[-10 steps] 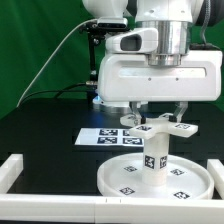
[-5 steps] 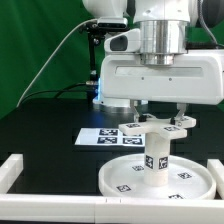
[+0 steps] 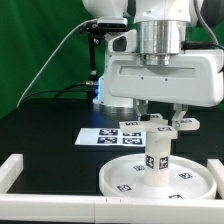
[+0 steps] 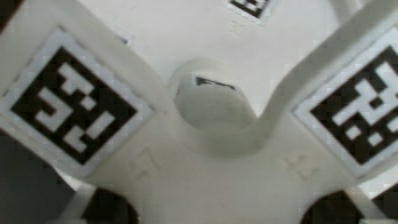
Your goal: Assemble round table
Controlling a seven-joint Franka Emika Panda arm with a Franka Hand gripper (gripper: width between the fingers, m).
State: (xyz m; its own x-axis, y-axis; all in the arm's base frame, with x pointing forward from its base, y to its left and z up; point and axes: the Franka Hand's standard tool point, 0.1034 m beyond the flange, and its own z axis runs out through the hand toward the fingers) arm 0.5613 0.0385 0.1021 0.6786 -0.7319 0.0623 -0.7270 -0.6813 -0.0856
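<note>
The large round disc [image 3: 115,180] lies flat on the black table. The short thick cylinder [image 3: 156,160] stands upright on its middle. The cross-shaped foot [image 3: 133,125] sits level on top of the cylinder, with tagged arms pointing to both sides. My gripper [image 3: 160,120] comes straight down and is shut on the foot's middle, one finger on each side. In the wrist view the foot [image 4: 214,95] fills the picture, with tags on two arms; the gripper [image 4: 222,208] holds it, and its fingers show only as dark shapes at the edge. The cylinder is partly visible there.
The marker board [image 3: 100,137] lies flat behind the disc. A low white border wall [image 3: 20,168] runs along the front and sides of the table. A green backdrop and a cable are at the exterior view's left.
My hand has turned about its vertical axis with the foot in it; the foot's arms point in different directions now. The disc and the cylinder have stayed in place.
</note>
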